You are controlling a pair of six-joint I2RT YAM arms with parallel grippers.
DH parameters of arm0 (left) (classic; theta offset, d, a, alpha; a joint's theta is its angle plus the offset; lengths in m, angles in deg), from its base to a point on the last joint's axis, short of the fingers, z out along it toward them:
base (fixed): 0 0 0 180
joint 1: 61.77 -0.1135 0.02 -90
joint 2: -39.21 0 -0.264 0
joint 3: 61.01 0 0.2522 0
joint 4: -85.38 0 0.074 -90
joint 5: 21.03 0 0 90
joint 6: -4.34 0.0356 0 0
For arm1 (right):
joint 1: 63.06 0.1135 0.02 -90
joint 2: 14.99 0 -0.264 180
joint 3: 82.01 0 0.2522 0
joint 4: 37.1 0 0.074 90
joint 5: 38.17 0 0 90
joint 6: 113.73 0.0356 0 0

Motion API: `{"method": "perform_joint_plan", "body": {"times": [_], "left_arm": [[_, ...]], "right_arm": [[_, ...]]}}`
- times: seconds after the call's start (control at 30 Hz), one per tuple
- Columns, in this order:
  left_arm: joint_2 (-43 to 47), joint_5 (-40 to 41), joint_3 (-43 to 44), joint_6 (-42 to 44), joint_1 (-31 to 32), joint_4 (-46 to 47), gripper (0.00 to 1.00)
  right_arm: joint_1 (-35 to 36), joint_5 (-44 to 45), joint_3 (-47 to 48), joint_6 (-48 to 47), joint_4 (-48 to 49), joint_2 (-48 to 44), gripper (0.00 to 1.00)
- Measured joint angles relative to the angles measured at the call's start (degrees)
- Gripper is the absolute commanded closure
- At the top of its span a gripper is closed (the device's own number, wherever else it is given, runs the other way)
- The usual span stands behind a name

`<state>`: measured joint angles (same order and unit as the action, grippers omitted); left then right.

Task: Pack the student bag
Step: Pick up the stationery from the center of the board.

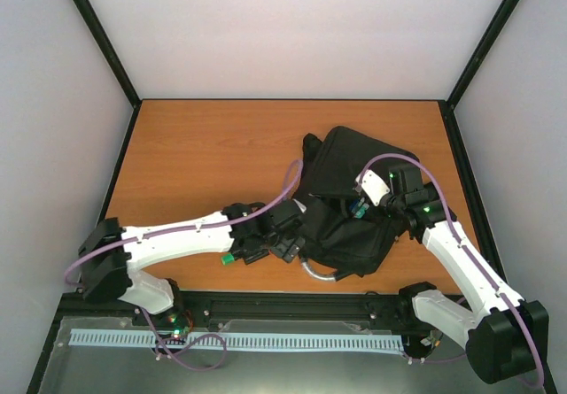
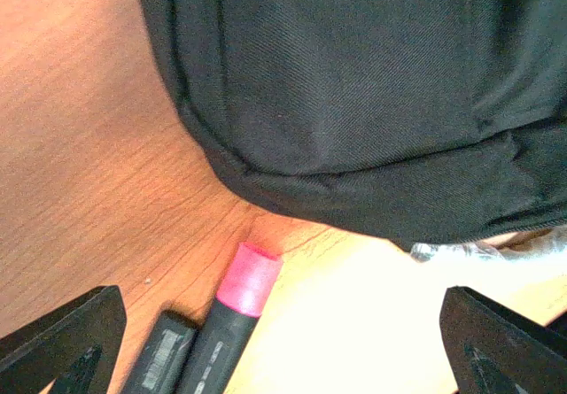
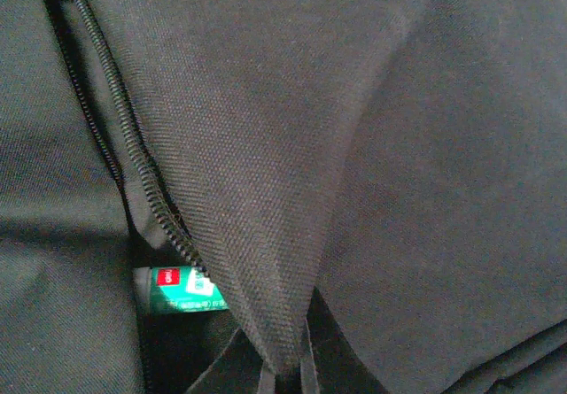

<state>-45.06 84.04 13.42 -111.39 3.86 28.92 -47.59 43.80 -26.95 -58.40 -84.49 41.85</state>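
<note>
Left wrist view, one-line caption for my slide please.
Left gripper open, pink-tipped marker on the table between its fingers, beside the black bag.

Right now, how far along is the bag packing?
Done: a green-labelled item sits inside the open zip of the student bag. In hand: the right gripper pinches its fabric up; the left gripper hangs open over a pink-tipped marker on the table. Left: likely that marker, then zipping.

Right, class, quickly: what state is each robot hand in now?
Left hand: open, holding nothing.
Right hand: closed, pinching the student bag fabric.
</note>
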Motion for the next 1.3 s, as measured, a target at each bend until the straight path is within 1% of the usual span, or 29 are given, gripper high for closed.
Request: {"method": "perform_joint_plan", "body": {"times": [0.1, 0.2, 0.3, 0.4, 0.47, 0.53, 0.57, 0.63, 0.7, 0.77, 0.9, 1.0, 1.1, 1.3], "left_arm": [[4.28, 0.42, -0.04, 0.11, 0.02, -1.57, 0.0], [11.26, 1.75, 0.37, 0.55, 0.04, -2.6, 0.0], [15.52, 7.74, 2.97, 0.24, 0.02, -4.59, 0.0], [13.66, 14.73, 6.36, -0.39, -0.09, -9.2, 0.0], [9.64, 18.8, 8.35, -0.39, -0.28, -12.39, 0.0], [5.95, 20.74, 7.96, 0.26, -0.28, -13.51, 0.05], [5.31, 20.46, 6.86, 0.94, -0.31, -13.27, 0.09], [5.44, 18.71, 3.32, 2.51, -0.35, -13.05, 0.23], [5.79, 15.28, 1.09, 4.11, -0.66, -13.53, 0.35], [5.42, 11.26, 0.52, 5.44, -0.9, -13.99, 0.39], [3.63, 2.95, 0.17, 6.25, -0.96, -12.94, 0.39], [0.66, -1.75, -0.96, 5.75, -0.96, -12.02, 0.36], [-3.3, -3.74, -1.81, 4.0, -0.96, -11.52, 0.32], [-7.32, -5.84, -3.54, 1.22, -0.98, -10.78, 0.3]], "right_arm": [[0.0, -0.11, 0.02, 0.0, -0.02, 0.31, 0.97], [0.0, -0.28, 0.11, 0.0, -0.07, 0.76, 0.97], [0.0, -0.37, 0.11, -0.02, -0.07, 0.83, 0.97], [0.0, -0.37, 0.11, -0.02, -0.09, 0.83, 0.97], [0.0, -0.37, 0.11, 0.0, -0.09, 0.83, 0.97], [0.0, -0.37, 0.11, -0.02, -0.09, 0.83, 0.97], [0.0, -0.39, 0.11, -0.02, -0.09, 0.83, 0.97], [0.0, -0.39, 0.11, -0.02, -0.11, 0.83, 0.97], [0.0, -0.39, 0.11, -0.02, -0.11, 0.83, 0.97], [0.0, -0.39, 0.11, -0.02, -0.09, 0.83, 0.97], [-0.02, -0.42, 0.13, -0.04, -0.11, 0.83, 0.97], [0.0, -0.42, 0.13, -0.04, -0.11, 0.83, 0.97], [0.0, -0.42, 0.13, -0.04, -0.11, 0.83, 0.97], [-0.02, -0.39, 0.11, -0.07, -0.13, 0.83, 0.97]]}}
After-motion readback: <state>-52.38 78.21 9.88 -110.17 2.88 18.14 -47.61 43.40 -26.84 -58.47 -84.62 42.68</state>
